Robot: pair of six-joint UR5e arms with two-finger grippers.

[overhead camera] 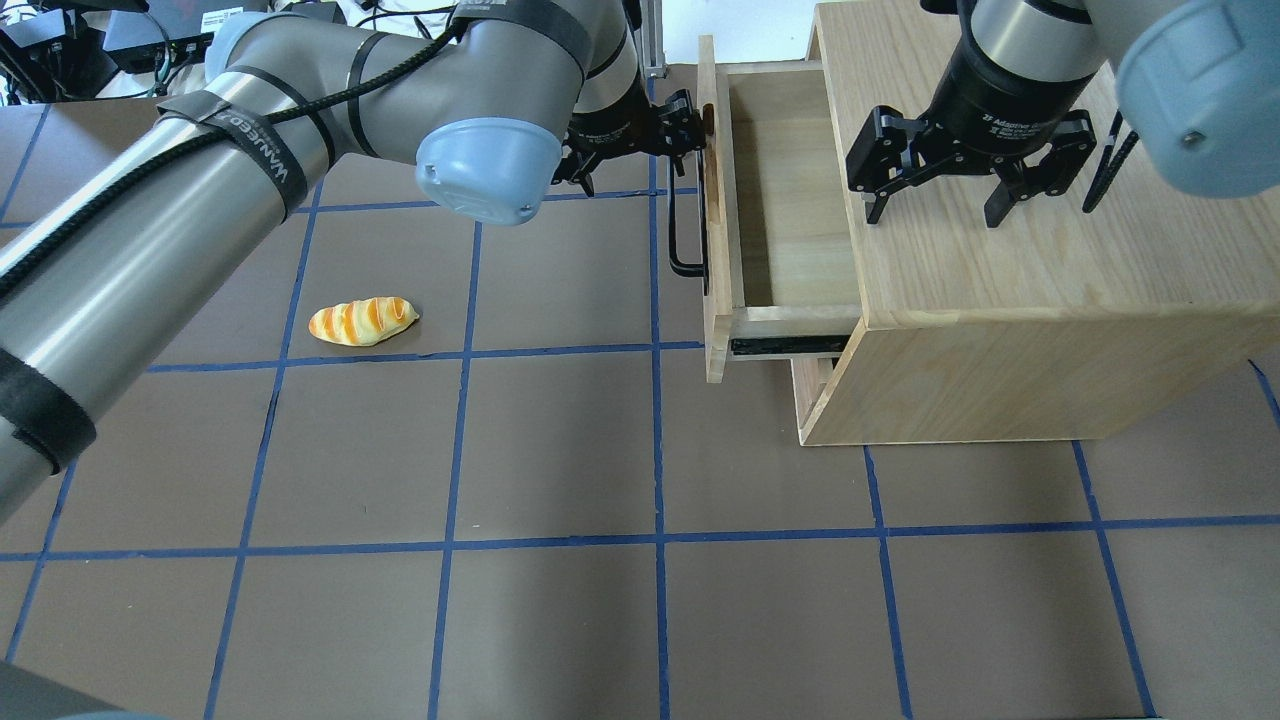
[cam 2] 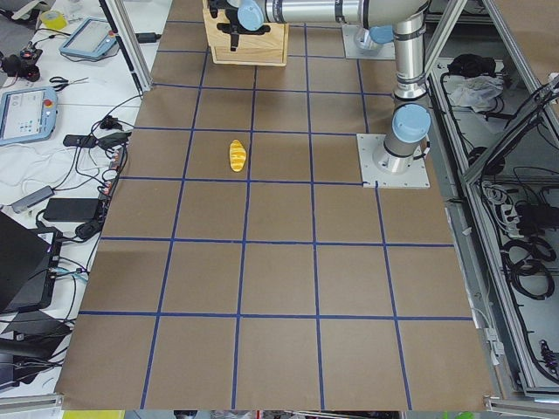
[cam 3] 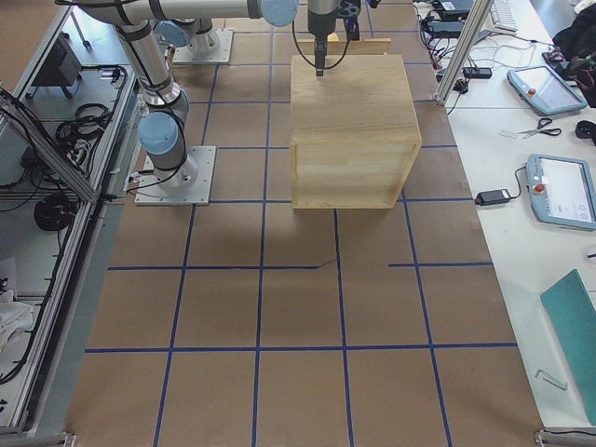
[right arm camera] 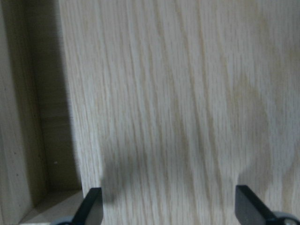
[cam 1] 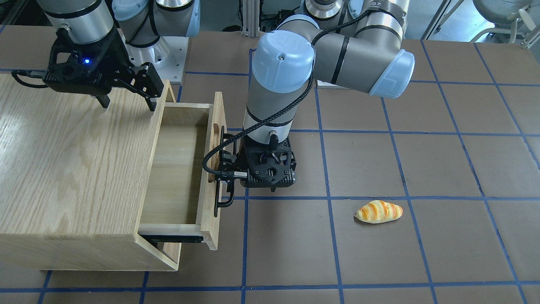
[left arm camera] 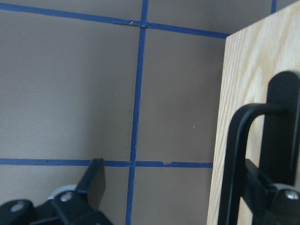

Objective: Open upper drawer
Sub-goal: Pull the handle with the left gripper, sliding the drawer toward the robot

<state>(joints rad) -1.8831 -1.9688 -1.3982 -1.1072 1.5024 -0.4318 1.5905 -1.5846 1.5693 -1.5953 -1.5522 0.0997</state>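
The wooden cabinet (overhead camera: 1000, 300) looks heavy enough to stay put; its upper drawer (overhead camera: 790, 200) stands well out on slides, rigid and likely easy-running. The black bar handle (overhead camera: 686, 235) is the place to grip. The left gripper (cam 1: 228, 159) straddles that bar, fingers (left arm camera: 93, 180) spread, not clamped. The right gripper (overhead camera: 935, 205) hangs spread and empty over the cabinet top.

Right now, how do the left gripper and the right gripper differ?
The left gripper is at the black handle of the upper drawer; the right gripper hangs over the cabinet top. The left gripper has that handle between its jaws; the right gripper has nothing. Both have open jaws.
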